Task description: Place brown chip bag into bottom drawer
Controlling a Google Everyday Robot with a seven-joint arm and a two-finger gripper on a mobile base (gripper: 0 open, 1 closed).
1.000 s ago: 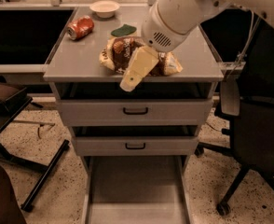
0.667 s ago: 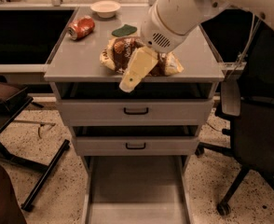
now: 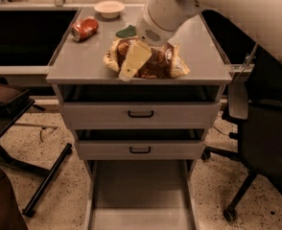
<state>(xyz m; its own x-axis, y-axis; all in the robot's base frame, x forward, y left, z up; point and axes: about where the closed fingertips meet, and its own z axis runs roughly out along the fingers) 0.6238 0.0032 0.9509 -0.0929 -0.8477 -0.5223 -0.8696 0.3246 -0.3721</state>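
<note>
Brown chip bag (image 3: 158, 66) lies on cabinet top (image 3: 83, 56), middle hidden by gripper (image 3: 131, 65); whether it grips, unclear.

Seemingly an office or lab workroom; a grey metal drawer cabinet (image 3: 141, 115) stands on a speckled hard floor (image 3: 59, 176); a black swivel chair on castors (image 3: 265, 138) sits to one side; a long counter (image 3: 30, 6) runs behind; a soda can (image 3: 84, 28) and small bowl (image 3: 109, 7) lie on the worktop (image 3: 78, 61), where the gripper (image 3: 131, 63) sits at the brown chip bag (image 3: 158, 63).

No readable text anywhere, not even on the brown chip bag (image 3: 156, 64) under the end effector (image 3: 131, 65)
</note>
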